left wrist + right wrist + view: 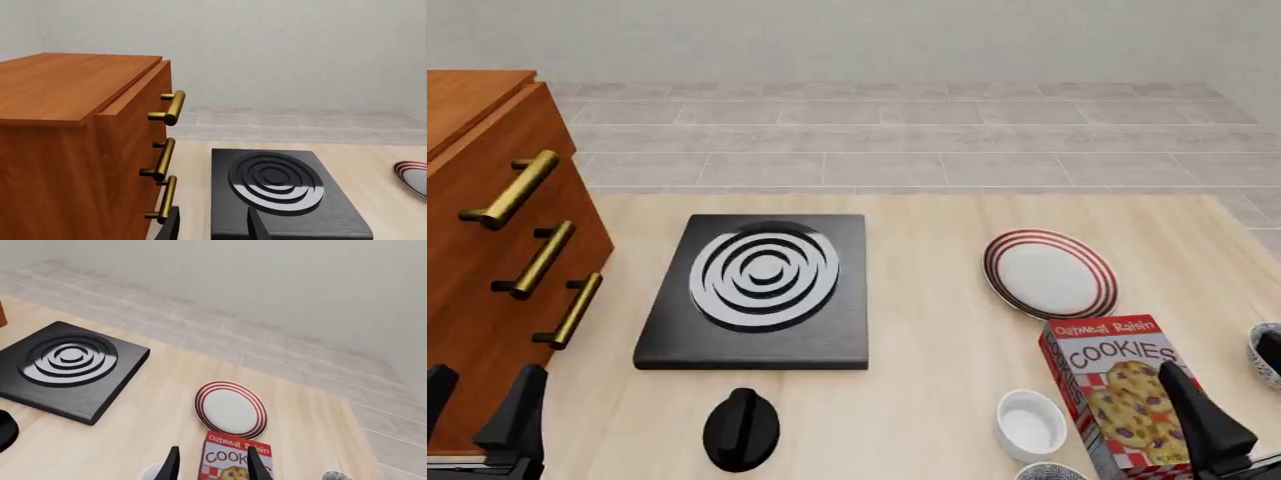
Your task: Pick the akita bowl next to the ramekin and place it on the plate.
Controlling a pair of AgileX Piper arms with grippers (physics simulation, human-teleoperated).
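Observation:
Only the rim of the speckled akita bowl [1053, 472] shows, at the front view's bottom edge just in front of the white ramekin [1030, 424]. The red-ringed plate [1049, 273] lies further back on the table, also seen as plate [230, 409] and plate [413, 176]. My right gripper [212, 466] is open and empty above the near edge, with one finger [1204, 418] to the right of the cookie box. My left gripper [478, 412] hangs open and empty at the near left, beside the cabinet; its open gripper [212, 227] faces the stove.
A red cookies box [1121, 395] stands between the ramekin and my right finger. A second speckled bowl [1268, 355] sits at the right edge. A black stove plate [761, 290] with its knob [741, 430] lies centre-left. A wooden drawer cabinet [494, 230] fills the left.

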